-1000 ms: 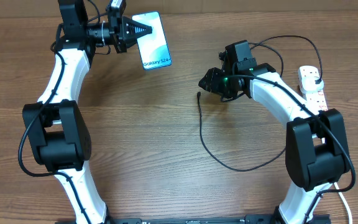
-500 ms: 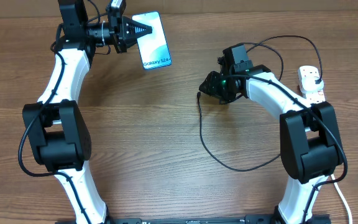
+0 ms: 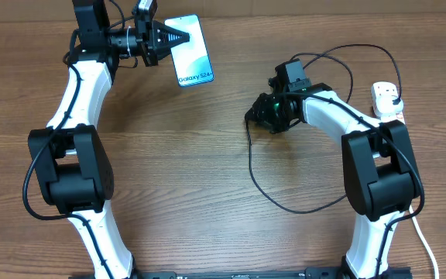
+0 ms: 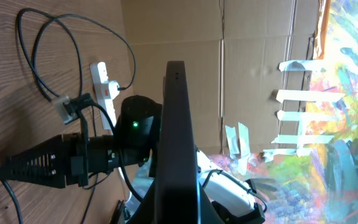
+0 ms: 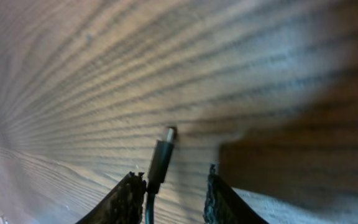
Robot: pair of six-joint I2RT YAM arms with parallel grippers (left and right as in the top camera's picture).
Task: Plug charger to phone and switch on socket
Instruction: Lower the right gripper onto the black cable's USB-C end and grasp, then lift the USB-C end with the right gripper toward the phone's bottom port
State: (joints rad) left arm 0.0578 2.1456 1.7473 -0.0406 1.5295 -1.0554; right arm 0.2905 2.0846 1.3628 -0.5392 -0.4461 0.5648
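From above, my left pincer [image 3: 178,36] lay over one long edge of the phone [image 3: 193,54] at the far left of the table [image 3: 176,194], its lit screen facing up; how tight the grip was could not be read there. My right pincer [image 3: 254,115] pointed down at the loose end of the charger [image 3: 249,155], whose thin black cable curled toward me and passed behind my right arm. The socket [image 3: 388,108] sat at the far right edge, its near half covered by that arm, with a white plug in it. Through my left wrist camera the phone [image 4: 173,137] stood edge-on as a dark slab filling the middle, clenched in my left pincer, though the fingers themselves were lost in the shadow at the bottom. Beyond it the socket [image 4: 104,84] looked small and blurred. Through my right wrist camera my pincer [image 5: 169,193] stood released, fingers apart on either side of the charger [image 5: 162,155] tip, which lay on the wood nearer my left finger; the cable was cut off at the bottom.
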